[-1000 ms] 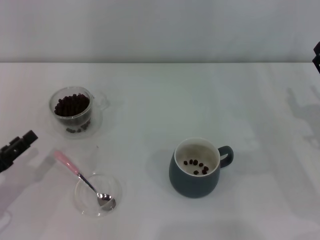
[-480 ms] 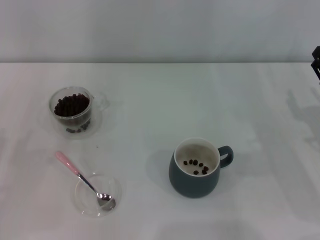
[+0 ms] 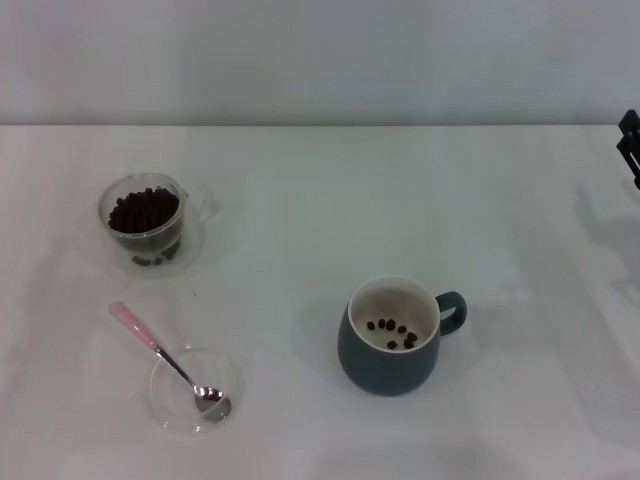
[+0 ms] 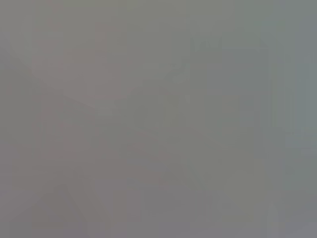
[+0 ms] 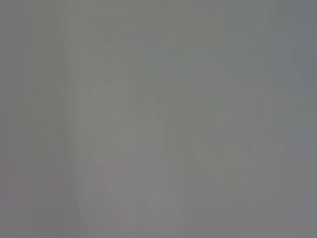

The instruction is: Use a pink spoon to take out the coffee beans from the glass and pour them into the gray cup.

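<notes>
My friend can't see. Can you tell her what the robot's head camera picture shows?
A white table holds a gray cup with a few coffee beans inside, a glass full of beans, and a pink spoon resting in a clear dish. The right gripper peeks in at the edge.

- The head view looks from above, forward and down, on a white table (image 3: pixel 300 200). It stands far enough to hold the glass (image 3: pixel 150 222), the gray cup (image 3: pixel 392 335) and a pale wall (image 3: pixel 320 55) behind the table's far edge.
- At its right edge, only a small dark part of the right gripper (image 3: pixel 630 145) shows.
- The left wrist view shows only an even gray field.
- The right wrist view shows the same.
- No shared part between the views can be told.
</notes>
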